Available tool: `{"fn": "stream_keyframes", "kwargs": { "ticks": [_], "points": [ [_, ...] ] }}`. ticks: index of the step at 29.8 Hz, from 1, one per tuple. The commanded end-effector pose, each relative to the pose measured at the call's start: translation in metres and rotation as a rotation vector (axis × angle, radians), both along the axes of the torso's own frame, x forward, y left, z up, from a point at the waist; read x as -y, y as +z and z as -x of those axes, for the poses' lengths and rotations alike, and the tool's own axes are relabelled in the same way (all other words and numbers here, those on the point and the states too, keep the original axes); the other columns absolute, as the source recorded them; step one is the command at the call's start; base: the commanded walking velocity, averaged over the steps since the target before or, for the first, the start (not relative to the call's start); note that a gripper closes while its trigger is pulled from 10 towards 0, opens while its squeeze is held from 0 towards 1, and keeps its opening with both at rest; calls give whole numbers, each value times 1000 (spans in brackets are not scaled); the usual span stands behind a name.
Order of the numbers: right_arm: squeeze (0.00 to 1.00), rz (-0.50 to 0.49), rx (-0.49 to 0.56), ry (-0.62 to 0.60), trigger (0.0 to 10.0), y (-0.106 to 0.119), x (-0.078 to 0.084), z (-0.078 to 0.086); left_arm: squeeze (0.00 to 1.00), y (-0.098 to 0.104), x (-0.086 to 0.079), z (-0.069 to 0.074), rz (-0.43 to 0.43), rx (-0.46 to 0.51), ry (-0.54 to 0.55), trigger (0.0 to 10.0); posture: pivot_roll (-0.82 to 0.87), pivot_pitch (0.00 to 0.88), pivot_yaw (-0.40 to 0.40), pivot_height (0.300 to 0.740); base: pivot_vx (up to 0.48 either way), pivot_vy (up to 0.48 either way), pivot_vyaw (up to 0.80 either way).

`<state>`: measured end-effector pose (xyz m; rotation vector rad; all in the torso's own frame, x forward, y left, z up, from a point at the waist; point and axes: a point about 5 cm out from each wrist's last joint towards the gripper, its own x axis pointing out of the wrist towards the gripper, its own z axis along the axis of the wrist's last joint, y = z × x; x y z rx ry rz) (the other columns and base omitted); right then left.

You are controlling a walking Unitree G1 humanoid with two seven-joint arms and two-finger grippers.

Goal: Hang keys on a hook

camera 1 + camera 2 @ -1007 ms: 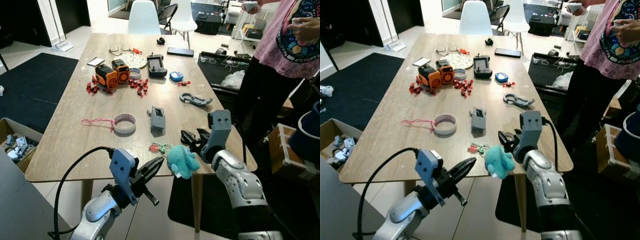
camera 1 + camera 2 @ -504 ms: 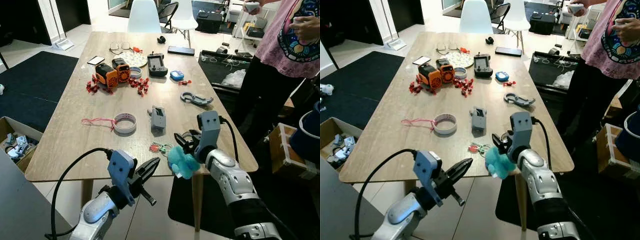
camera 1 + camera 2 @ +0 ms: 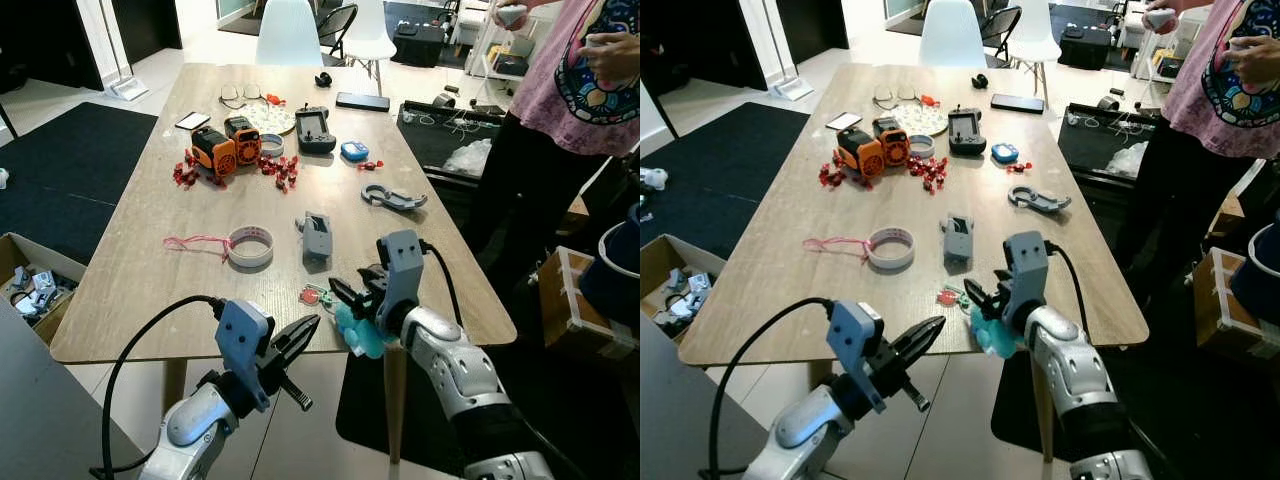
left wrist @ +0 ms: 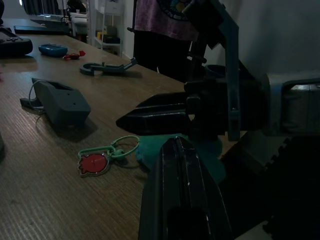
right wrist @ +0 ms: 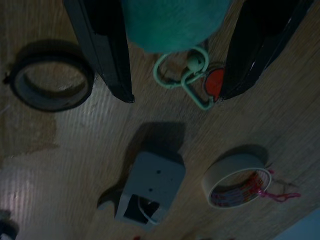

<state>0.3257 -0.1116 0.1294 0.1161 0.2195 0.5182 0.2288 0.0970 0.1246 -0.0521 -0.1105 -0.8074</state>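
Two black fingers of right claw [image 3: 977, 297] spread around fuzzy teal plush keys [image 3: 992, 330]; wood-grain table [image 3: 790, 260]

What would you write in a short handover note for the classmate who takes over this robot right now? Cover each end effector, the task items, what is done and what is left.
Right end effector: open, fingers straddling the teal plush and green key ring with red tag at the near table edge; nothing gripped yet.
Left end effector: shut, empty, held below the table's near edge.
Grey block, possibly the hook stand, sits just beyond the keys.
Done: approach over the keys.
Left: close on the keys, lift, hang them on a hook.
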Motion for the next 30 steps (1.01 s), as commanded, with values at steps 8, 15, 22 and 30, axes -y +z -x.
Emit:
{"fn": "stream_keyframes", "kwargs": {
  "ticks": [8, 15, 22, 30],
  "points": [
    [0, -28, -32, 0, 10000, -4, 3, 17, 0, -1, 0, 0, -20, -12, -5, 10000, 67, 68, -51, 740, 0, 0, 0],
    [0, -51, -40, -36, 10000, -3, 5, 20, 0, -1, 0, -4, -22, -14, 14, 10000, 61, 62, -49, 740, 0, 0, 0],
    [643, -51, -47, -76, 10000, -1, 10, 19, 0, -1, -1, -5, -17, -15, 23, 10000, 62, 58, -49, 740, 0, 0, 0],
    [0, -43, -115, -79, 10000, -8, 8, 22, 0, -2, 0, -4, -11, -24, 20, 10000, 63, 45, -49, 740, 0, 0, 0]
  ]
}}
